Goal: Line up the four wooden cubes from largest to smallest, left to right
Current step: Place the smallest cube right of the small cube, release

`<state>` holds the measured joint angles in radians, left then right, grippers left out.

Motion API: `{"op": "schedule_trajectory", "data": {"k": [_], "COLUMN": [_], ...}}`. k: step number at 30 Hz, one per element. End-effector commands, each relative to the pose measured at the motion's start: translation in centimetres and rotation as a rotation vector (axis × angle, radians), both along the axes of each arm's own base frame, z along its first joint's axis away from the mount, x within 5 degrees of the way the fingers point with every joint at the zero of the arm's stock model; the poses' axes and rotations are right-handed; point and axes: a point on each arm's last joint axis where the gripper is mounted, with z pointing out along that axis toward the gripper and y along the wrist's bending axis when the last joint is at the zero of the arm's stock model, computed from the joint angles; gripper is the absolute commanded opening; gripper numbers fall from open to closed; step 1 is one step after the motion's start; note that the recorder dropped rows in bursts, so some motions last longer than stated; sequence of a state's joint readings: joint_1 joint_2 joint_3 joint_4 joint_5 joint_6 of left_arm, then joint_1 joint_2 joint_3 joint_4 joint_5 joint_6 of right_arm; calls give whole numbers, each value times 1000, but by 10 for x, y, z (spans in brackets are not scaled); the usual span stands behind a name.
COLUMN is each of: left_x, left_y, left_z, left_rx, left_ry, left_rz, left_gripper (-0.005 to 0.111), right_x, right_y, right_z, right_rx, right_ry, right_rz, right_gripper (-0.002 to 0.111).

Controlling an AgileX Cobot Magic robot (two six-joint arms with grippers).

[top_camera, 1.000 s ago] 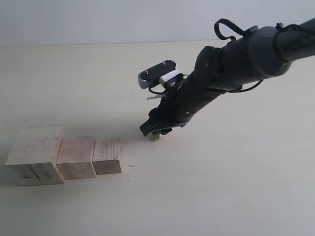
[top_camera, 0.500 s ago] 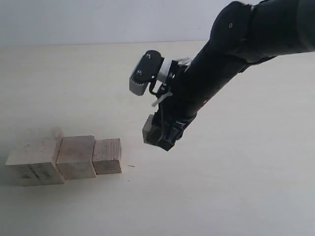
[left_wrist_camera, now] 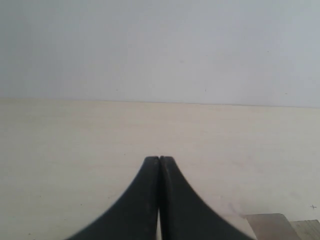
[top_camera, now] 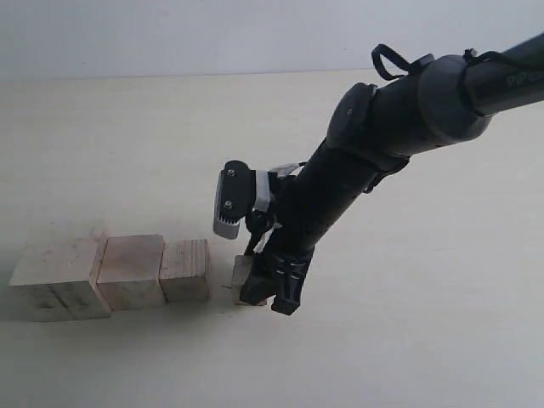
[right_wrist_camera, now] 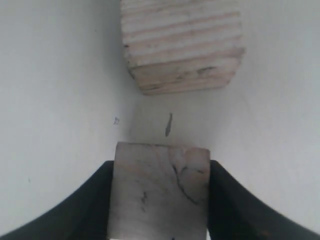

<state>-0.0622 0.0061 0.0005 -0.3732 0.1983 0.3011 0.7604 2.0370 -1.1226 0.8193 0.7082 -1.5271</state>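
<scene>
Three pale wooden cubes stand in a touching row at the left of the exterior view: the largest cube (top_camera: 58,279) with dark smudges on its front, a medium cube (top_camera: 130,270), then a smaller cube (top_camera: 185,269) (right_wrist_camera: 181,42). My right gripper (top_camera: 265,289) (right_wrist_camera: 160,200) is shut on the smallest cube (top_camera: 246,276) (right_wrist_camera: 160,192), which bears a curved grain mark. That cube sits low at the table, a short gap right of the row. My left gripper (left_wrist_camera: 159,162) is shut on nothing, over bare table; it does not show in the exterior view.
The pale tabletop (top_camera: 408,340) stretches wide to the right and behind the row. A small dark speck (right_wrist_camera: 168,125) lies on the table between the held cube and the row. A wood corner (left_wrist_camera: 270,226) shows in the left wrist view.
The right arm has carried the smallest cube down and left, from mid-air to table level just right of the row. The three cubes in the row have stayed put.
</scene>
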Motion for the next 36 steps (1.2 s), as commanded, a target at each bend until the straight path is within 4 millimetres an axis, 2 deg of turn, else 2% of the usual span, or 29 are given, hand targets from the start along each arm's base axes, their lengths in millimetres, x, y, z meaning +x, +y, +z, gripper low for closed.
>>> {"op": "schedule_trajectory", "data": {"k": [1,6,13,30,33,36], "left_x": [0,0,0,0,0,0], "left_y": [1,1,1,1,1,1], "left_z": [1,1,1,1,1,1], "left_rx": [1,1,1,1,1,1], "left_ry": [-16,-16,-16,-16,-16,-16], "left_rz": [6,6,6,6,6,6], "left_gripper": [0,0,0,0,0,0], "right_x": [-5,-1,2,1,1,1], "right_y": [14,18,26,27,27,27], "right_z": [-8,-15,-14,-13,-13,-13], "right_rx": [17,11,29,30,30,31], "right_ry": [-126,-168,-165,-155,-157,-159], "right_rz": [70,71,85,82,81,80], "right_gripper": [0,0,0,0,5,19]}}
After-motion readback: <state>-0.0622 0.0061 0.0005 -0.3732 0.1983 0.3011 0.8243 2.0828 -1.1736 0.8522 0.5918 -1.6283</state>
